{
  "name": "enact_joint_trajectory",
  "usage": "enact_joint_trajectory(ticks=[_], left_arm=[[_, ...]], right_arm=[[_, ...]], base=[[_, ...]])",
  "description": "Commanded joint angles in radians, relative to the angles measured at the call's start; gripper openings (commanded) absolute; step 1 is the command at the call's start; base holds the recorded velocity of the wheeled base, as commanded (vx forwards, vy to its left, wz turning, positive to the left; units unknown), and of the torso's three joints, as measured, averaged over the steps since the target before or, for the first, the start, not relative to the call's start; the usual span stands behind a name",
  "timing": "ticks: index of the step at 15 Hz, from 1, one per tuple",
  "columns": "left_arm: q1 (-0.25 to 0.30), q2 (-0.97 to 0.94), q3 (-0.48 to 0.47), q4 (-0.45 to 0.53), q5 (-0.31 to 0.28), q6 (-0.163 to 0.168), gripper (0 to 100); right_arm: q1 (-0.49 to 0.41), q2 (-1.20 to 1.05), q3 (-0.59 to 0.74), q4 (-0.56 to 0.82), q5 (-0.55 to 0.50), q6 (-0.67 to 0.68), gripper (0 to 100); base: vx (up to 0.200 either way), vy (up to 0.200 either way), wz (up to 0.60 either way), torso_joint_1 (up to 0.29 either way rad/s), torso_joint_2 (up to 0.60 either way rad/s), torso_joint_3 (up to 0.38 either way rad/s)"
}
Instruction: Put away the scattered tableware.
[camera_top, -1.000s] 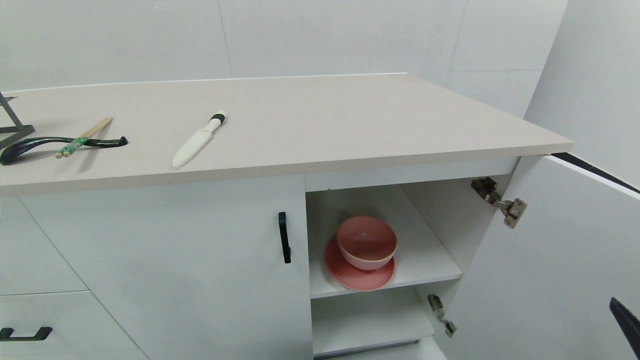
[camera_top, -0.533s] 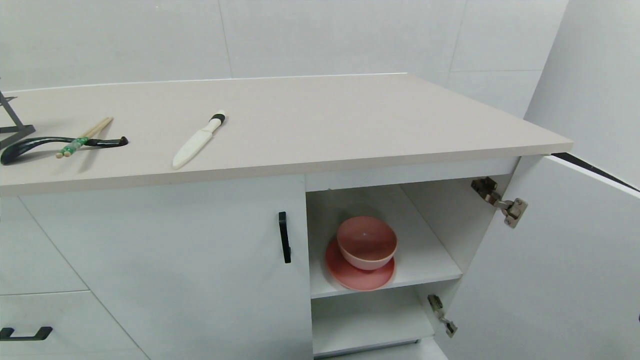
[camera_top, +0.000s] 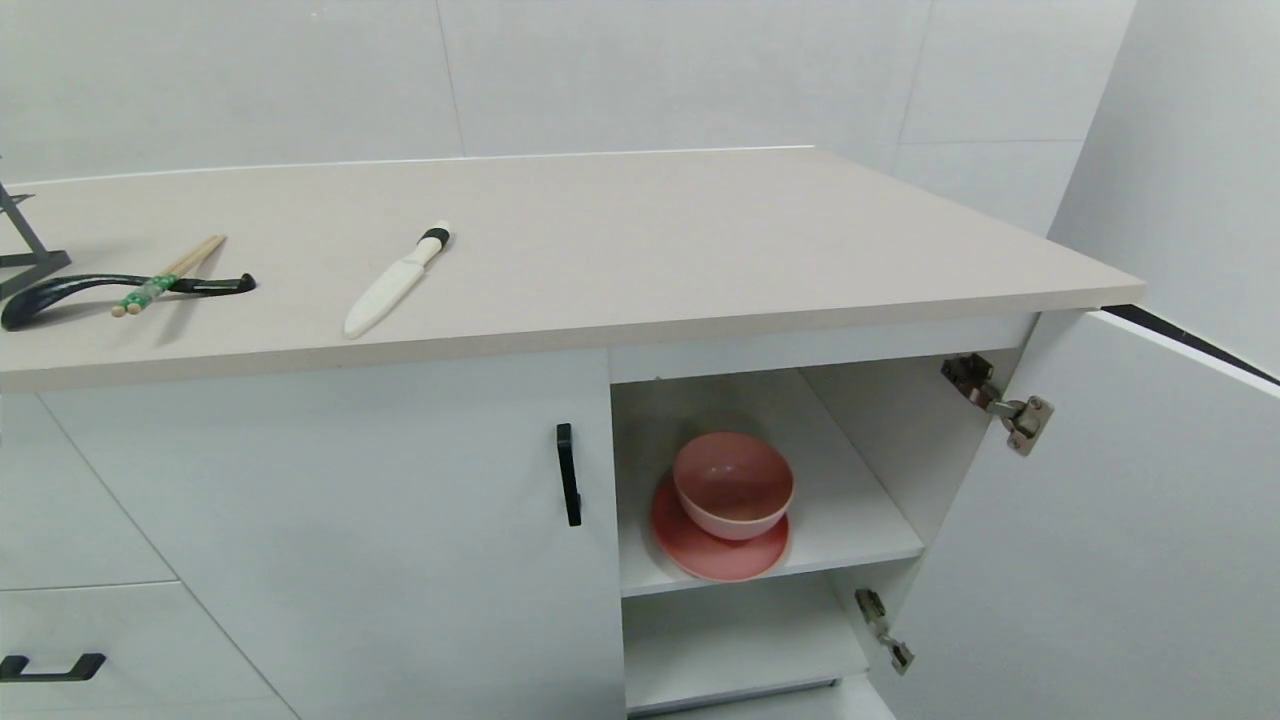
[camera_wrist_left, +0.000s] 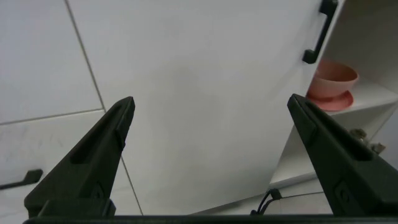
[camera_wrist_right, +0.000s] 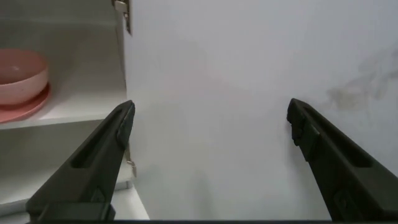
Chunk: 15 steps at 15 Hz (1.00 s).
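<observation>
On the tabletop (camera_top: 700, 230) three loose items await stowing: a cream knife (camera_top: 395, 280) with a black band near its handle, a pair of chopsticks (camera_top: 165, 275), and a black spoon (camera_top: 100, 288) whose handle the chopsticks lie across. The knife lies well apart from the other two.

Containers: the cupboard's right door (camera_top: 1100, 520) stands open and the left door (camera_top: 400, 520) is closed. On the upper shelf (camera_top: 860, 520) sits a pink bowl (camera_top: 733, 485), upright, resting on a pink plate (camera_top: 715, 550). The lower shelf (camera_top: 740, 640) holds nothing that can be made out. A drawer (camera_top: 80, 640) at lower left is closed.

End effectors: the left end effector (camera_wrist_left: 210, 106) is spread wide and holds nothing, facing the closed left door, low before the cupboard. The right end effector (camera_wrist_right: 208, 109) is likewise spread and empty, facing the inner face of the open door.

Assessment: the crockery appears stowed, and the cutlery step is not yet begun. The next move calls for an arm to be raised to tabletop height and aligned over one utensil. All three lie flat and thin, so the fingers must close low against the surface. The crossed chopsticks and spoon risk disturbing each other.
</observation>
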Motion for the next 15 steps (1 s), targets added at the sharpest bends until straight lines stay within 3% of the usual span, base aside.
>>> enact_joint_trajectory(ticks=[1, 4, 6, 15], left_arm=[[0.000, -0.004, 0.000, 0.001, -0.012, 0.002, 100], [0.000, -0.004, 0.000, 0.001, -0.087, -0.004, 100], [0.000, -0.004, 0.000, 0.001, -0.123, -0.006, 100], [0.000, -0.004, 0.000, -0.001, -0.121, -0.009, 100]], right_arm=[[-0.007, -0.165, -0.003, 0.060, 0.043, 0.009, 100], [-0.011, -0.151, -0.169, 0.165, 0.041, 0.006, 100], [-0.062, -0.021, -0.247, 0.229, 0.061, 0.014, 100], [-0.068, 0.229, -0.231, 0.220, 0.385, 0.049, 100]], base=[[0.000, 0.000, 0.00, 0.000, 0.00, 0.000], [0.000, 0.000, 0.00, 0.000, 0.00, 0.000], [0.000, 0.000, 0.00, 0.000, 0.00, 0.000], [0.000, 0.000, 0.00, 0.000, 0.00, 0.000]])
